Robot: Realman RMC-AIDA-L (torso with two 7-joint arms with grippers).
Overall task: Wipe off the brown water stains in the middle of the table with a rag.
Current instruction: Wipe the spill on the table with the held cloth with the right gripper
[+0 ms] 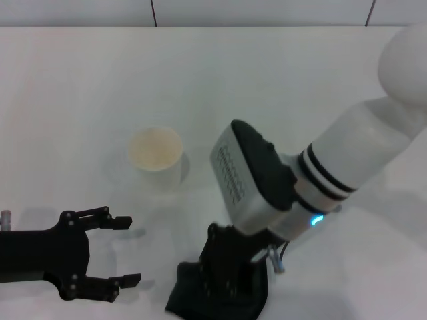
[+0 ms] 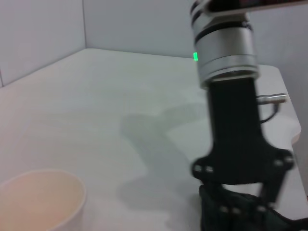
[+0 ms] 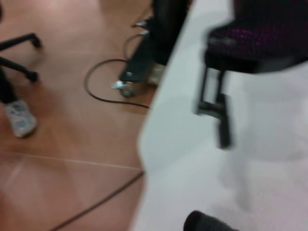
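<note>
The dark rag (image 1: 190, 300) lies bunched on the white table (image 1: 80, 87) at the near edge, centre. My right gripper (image 1: 227, 280) points down at a slant onto it and touches it; the left wrist view also shows this gripper (image 2: 238, 192) over the rag (image 2: 226, 216). My left gripper (image 1: 127, 250) is open and empty, low over the table to the left of the rag. The brown stain shows in no view.
A white paper cup (image 1: 157, 155) stands upright behind the left gripper and left of the right arm; it also shows in the left wrist view (image 2: 41, 199). The right wrist view shows the table's edge (image 3: 144, 144) and, below it, a tiled floor with cables (image 3: 96, 91).
</note>
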